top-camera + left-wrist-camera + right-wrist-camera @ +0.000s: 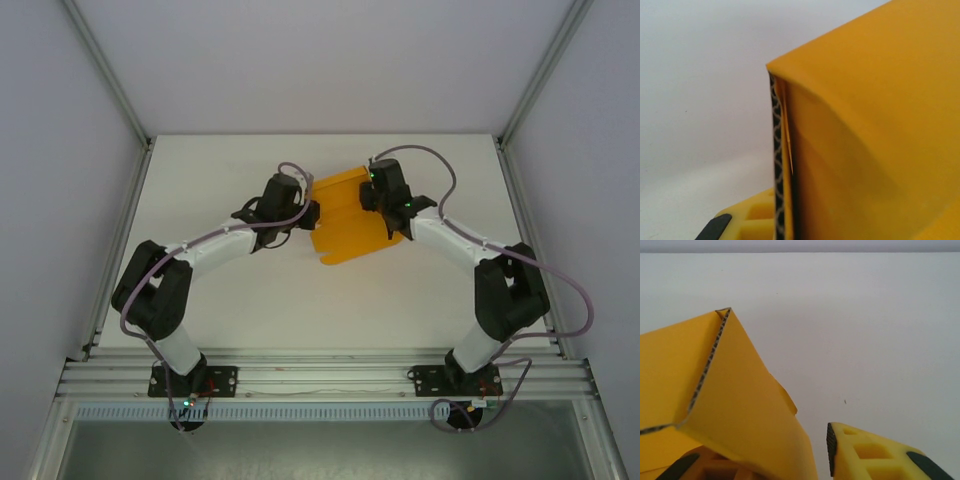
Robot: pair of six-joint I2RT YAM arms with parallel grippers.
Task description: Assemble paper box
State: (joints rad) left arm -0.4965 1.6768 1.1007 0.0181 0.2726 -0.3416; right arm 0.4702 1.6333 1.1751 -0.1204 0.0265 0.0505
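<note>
Paper box support: a white table. The box lies on the far half, about midway between left and right, between the two wrists.
Enclosure: pale walls stand at the left, right and far sides. An aluminium rail along the near edge carries both arm bases.
Left arm: it reaches from the near-left base toward the far centre and ends at the left edge of the box.
Right arm: it reaches from the near-right base inward, with its wrist above the far-right part of the box.
Paper box form: bright orange thin card, partly folded, with creased panels and a rounded flap at its near edge. In the right wrist view two panels meet at a raised corner, and a dark-and-light speckled cut edge runs along the fold.
Left gripper: pressed together on the left edge of the box. In the left wrist view a card panel stands upright directly against the yellow finger.
Right gripper: jaws apart, nothing pinched.
Right gripper fingers: one yellow finger with a dark pad sits just beside the card's lower edge, with white table beyond it. The other finger lies under the orange panel, partly covered.
</note>
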